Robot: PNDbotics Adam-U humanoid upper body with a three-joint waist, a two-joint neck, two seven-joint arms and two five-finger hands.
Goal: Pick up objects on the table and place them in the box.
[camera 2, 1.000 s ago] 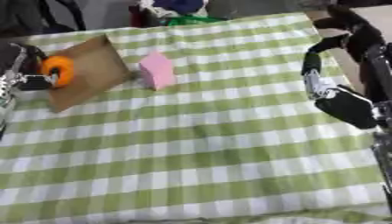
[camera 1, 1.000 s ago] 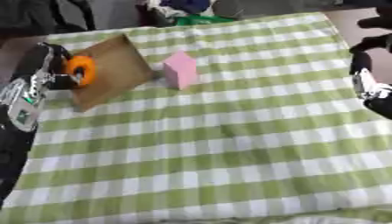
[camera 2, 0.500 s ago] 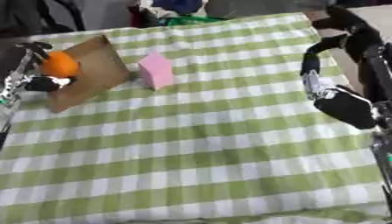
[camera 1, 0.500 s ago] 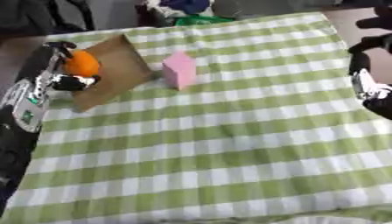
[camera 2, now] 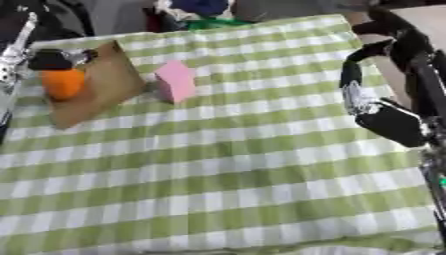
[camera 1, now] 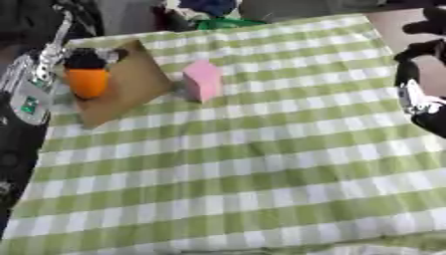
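Observation:
A round orange object rests in the brown cardboard box at the far left. My left hand is directly above it and touches its top; whether it still holds the object is unclear. A pink block stands upright on the cloth just right of the box. My right hand hovers off the table's right edge, fingers loosely bent and holding nothing.
A green and white checked cloth covers the table. Dark clutter and a green thing lie beyond the far edge. A tan surface shows at the far right corner.
The orange object has dropped lower against the box, while my left hand now sits above it. The right hand and pink block have stayed put.

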